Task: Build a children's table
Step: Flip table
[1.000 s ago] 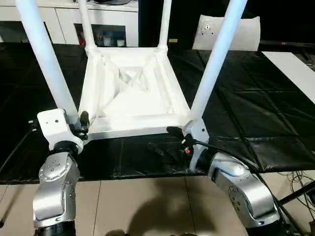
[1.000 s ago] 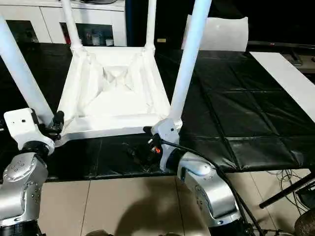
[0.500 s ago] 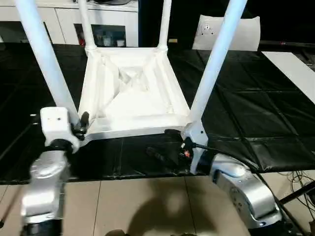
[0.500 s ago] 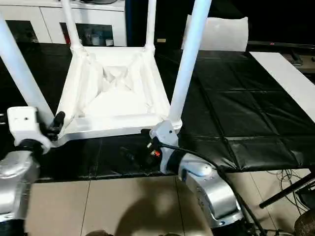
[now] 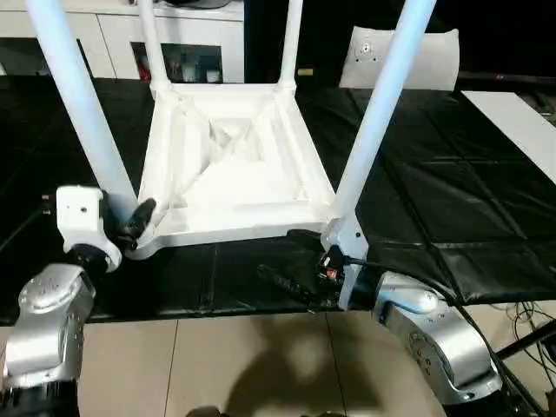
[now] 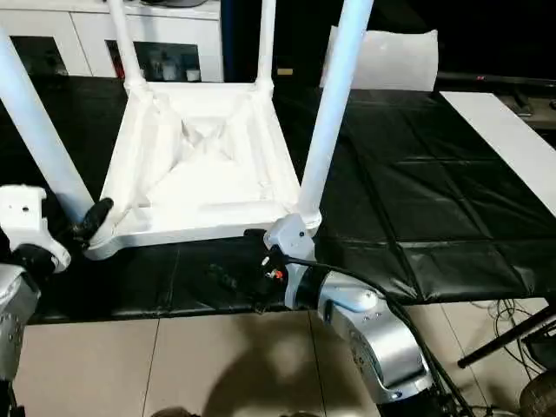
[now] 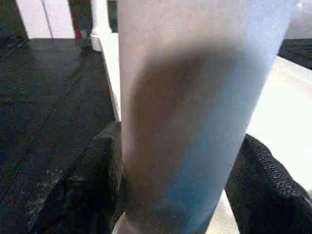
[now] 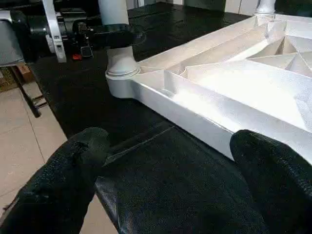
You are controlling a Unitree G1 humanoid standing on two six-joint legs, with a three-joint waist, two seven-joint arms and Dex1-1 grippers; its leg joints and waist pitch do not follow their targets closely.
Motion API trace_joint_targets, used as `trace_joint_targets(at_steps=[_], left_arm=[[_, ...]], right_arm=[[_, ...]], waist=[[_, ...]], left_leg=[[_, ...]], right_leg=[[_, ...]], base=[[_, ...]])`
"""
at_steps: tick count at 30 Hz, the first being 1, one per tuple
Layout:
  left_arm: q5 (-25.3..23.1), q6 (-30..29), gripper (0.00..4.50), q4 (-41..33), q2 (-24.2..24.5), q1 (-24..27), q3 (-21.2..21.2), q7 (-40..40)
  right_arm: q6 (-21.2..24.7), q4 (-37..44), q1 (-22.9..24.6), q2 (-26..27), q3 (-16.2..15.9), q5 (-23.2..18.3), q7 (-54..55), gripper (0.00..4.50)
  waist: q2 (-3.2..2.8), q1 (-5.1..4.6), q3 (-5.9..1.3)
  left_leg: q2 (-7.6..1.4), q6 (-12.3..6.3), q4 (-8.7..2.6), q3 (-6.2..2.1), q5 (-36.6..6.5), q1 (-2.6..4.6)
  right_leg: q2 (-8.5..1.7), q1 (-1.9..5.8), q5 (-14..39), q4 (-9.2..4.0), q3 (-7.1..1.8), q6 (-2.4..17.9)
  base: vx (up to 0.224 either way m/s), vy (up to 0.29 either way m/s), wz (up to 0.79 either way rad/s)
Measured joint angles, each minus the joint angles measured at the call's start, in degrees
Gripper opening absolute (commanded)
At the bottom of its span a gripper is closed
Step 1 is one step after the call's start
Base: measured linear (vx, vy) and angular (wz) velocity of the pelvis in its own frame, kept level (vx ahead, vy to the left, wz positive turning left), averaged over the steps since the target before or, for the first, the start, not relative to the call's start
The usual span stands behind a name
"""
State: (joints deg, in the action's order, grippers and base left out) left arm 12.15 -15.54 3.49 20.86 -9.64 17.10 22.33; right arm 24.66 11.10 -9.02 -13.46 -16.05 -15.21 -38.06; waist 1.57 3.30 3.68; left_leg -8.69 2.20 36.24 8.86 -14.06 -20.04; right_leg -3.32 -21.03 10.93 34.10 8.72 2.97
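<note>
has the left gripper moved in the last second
Yes. In the left eye view the left gripper has slid toward picture left along the table top's near edge, which stays put. It still straddles the near-left leg at its base.

The children's table (image 5: 230, 174) lies upside down on the desk (image 5: 452, 191), its four legs (image 5: 373, 122) standing up from the corners. Behind it stands a cabinet (image 5: 187, 48), and a flat sheet (image 5: 400, 56) leans behind and to the right.
</note>
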Motion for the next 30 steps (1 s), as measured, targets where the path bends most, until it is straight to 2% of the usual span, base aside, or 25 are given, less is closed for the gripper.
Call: trace_joint_targets(at_steps=[3, 7, 10, 16, 20, 23, 27, 30], left_arm=[[0.0, 0.7, 2.69, 1.6, 0.7, -0.6, 0.0, 0.8], [0.2, 0.8, 2.20, 2.5, 1.4, -1.4, -0.2, 2.0], [0.2, 1.1, 2.07, 3.1, 2.9, -1.4, -0.9, 3.4], [1.0, 2.2, 2.02, 5.4, 5.8, -1.8, -1.2, 7.5], [1.8, 2.0, 2.02, 5.6, 5.8, -2.0, -1.1, 7.9], [3.0, -0.6, 2.02, 4.5, 4.3, -2.2, 0.1, 6.5], [3.7, -4.7, 2.02, 0.1, -0.5, -1.7, 1.0, 0.7], [4.3, -6.9, 2.02, -3.7, -5.2, -1.3, 1.3, -4.2]], right_arm=[[0.0, 0.0, 0.0, 0.0, -0.1, 0.0, 0.0, 4.50], [-0.1, 0.0, 0.0, 0.0, -0.1, 0.0, 0.0, 4.50], [-0.3, 0.0, 0.0, 0.0, -0.1, 0.0, -0.1, 4.50], [-0.4, 0.0, 0.0, -0.2, -0.1, -0.2, -1.2, 4.50], [-0.4, 0.0, 0.0, -0.2, -0.1, -0.2, -1.1, 4.50], [-0.3, -0.1, 0.0, 0.4, -0.1, -0.2, -0.5, 4.50], [1.2, -0.8, -0.2, 2.6, 0.7, -0.6, 2.6, 4.50], [2.7, -3.0, -0.8, 4.7, 3.2, -0.3, 6.9, 4.50]], waist=[[-0.02, 0.01, 0.01], [-0.05, 0.01, 0.03], [-0.06, 0.00, 0.04], [-0.05, 0.00, 0.03], [-0.05, 0.03, 0.03], [-0.10, 0.09, 0.06], [-0.27, 0.15, 0.16], [-0.43, 0.05, 0.25]], left_leg=[[0.00, 0.00, -0.02, 0.01, 0.0, 0.01], [0.00, 0.01, -0.02, 0.01, 0.0, 0.02], [0.00, 0.03, -0.06, 0.01, 0.0, 0.02], [0.00, 0.05, -0.15, 0.05, 0.0, 0.05], [0.00, 0.15, -0.32, 0.10, 0.1, 0.09], [0.00, 0.20, -0.36, 0.10, 0.1, 0.09], [0.00, 0.22, -0.37, 0.14, 0.1, 0.08], [0.00, 0.23, -0.37, 0.20, 0.1, 0.06]], right_leg=[[0.00, 0.00, 0.0, 0.00, 0.00, 0.0], [0.00, 0.00, 0.0, 0.00, -0.01, 0.0], [0.00, -0.01, 0.0, 0.01, -0.01, 0.0], [0.00, -0.02, 0.0, 0.00, -0.02, 0.1], [0.00, -0.04, 0.0, 0.00, -0.04, 0.2], [0.00, -0.05, 0.0, 0.02, -0.03, 0.2], [-0.01, -0.06, 0.0, 0.00, -0.05, 0.2], [-0.01, -0.11, 0.0, 0.02, -0.11, 0.2]], base=[[0.000, 0.000, 0.00], [0.000, 0.000, 0.00], [0.000, 0.000, 0.00], [0.000, 0.000, 0.00], [0.000, 0.000, 0.00], [0.000, 0.000, 0.00], [0.000, 0.000, 0.00], [0.000, 0.000, 0.00]])
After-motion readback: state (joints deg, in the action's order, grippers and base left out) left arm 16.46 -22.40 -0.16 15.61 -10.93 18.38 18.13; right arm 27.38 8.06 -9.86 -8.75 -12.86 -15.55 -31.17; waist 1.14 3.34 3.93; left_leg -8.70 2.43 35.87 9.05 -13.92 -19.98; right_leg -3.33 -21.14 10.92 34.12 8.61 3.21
